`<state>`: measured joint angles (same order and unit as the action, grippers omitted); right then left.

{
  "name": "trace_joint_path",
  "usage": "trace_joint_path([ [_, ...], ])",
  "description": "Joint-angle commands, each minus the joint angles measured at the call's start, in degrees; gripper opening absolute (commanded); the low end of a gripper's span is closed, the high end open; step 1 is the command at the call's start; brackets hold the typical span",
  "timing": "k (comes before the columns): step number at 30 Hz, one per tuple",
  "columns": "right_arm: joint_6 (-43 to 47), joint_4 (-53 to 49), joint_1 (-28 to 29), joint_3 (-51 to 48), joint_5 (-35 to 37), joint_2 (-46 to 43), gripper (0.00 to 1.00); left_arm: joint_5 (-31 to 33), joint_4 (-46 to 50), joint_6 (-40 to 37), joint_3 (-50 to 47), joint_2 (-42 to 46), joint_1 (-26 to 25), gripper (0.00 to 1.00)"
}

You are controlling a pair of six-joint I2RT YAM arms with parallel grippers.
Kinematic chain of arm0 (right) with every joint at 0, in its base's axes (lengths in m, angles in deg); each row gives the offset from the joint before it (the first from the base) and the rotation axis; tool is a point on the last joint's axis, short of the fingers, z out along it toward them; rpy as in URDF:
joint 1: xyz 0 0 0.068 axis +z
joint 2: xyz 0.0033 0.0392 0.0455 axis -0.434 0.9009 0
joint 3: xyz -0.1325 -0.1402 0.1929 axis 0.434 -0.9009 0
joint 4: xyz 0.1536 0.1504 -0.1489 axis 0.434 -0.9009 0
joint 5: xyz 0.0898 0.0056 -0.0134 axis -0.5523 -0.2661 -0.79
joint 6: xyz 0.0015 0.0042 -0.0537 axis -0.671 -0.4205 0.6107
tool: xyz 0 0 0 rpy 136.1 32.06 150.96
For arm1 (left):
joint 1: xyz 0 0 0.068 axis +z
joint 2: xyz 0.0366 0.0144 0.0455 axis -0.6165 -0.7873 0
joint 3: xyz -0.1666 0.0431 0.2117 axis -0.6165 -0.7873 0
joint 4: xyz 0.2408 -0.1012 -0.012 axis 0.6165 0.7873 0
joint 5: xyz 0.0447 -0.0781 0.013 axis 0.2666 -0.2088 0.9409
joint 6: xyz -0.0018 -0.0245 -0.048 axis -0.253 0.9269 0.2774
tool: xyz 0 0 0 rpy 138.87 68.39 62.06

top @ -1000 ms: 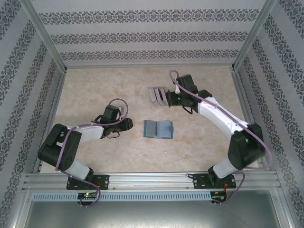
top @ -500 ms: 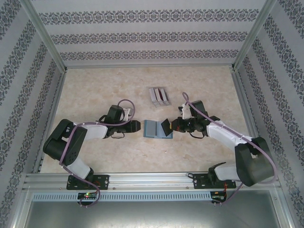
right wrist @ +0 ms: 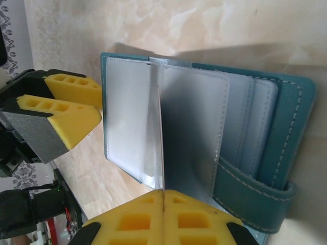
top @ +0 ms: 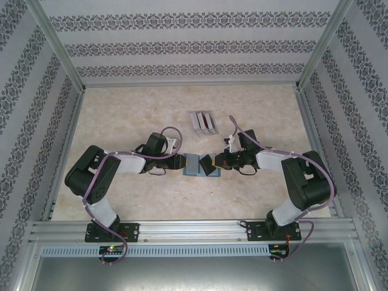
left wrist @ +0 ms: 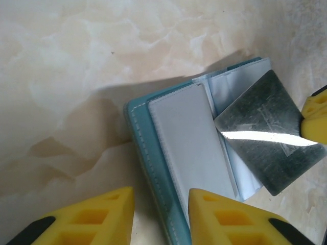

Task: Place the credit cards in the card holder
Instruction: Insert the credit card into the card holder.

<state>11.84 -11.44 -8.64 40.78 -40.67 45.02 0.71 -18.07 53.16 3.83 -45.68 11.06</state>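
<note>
- From above, the card holder [top: 193, 165] lies open on the marbled table [top: 133, 109], between the two arms. A ridged grey rack [top: 203, 123] stands apart, farther back.
- The left gripper [top: 180, 162] reaches the holder's left edge. The right gripper [top: 218, 161] is at its right side, holding a dark credit card [top: 208, 162] over the open pages.
- At the left wrist, the left gripper [left wrist: 161, 196] has its yellow jaws apart, straddling the holder's teal cover [left wrist: 135, 132]. Bare table shows between the left jaw and that edge, so nothing is clamped.
- Here the credit card [left wrist: 265, 138] looks grey and glossy with a band of glare. It is tilted above the pale inner sleeves [left wrist: 189, 148], pinched at its right corner by a yellow fingertip.
- At the right wrist, the right gripper [right wrist: 163, 196] is closed tight on the card, which shows edge-on as a thin line standing over the clear sleeves.
- The holder's strap [right wrist: 250, 196] curls at the lower right, and the left gripper [right wrist: 99, 102] touches the holder's far edge.
</note>
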Motion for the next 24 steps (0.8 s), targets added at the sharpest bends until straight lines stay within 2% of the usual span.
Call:
trace_joint_path([
  [1,-0.56,2.15,-0.37,1.34,-2.42,1.9,0.0,-0.85,2.01,-1.82,1.58,-1.52,-0.98,0.3],
  [11,-4.12,6.55,0.19,0.37,-1.63,4.92,0.0,2.35,4.56,-1.3,2.59,-2.88,-1.03,0.21],
  [24,-13.04,13.12,4.33,-3.09,6.74,5.09,0.0,3.93,5.26,0.11,3.03,-4.11,-0.97,0.15],
])
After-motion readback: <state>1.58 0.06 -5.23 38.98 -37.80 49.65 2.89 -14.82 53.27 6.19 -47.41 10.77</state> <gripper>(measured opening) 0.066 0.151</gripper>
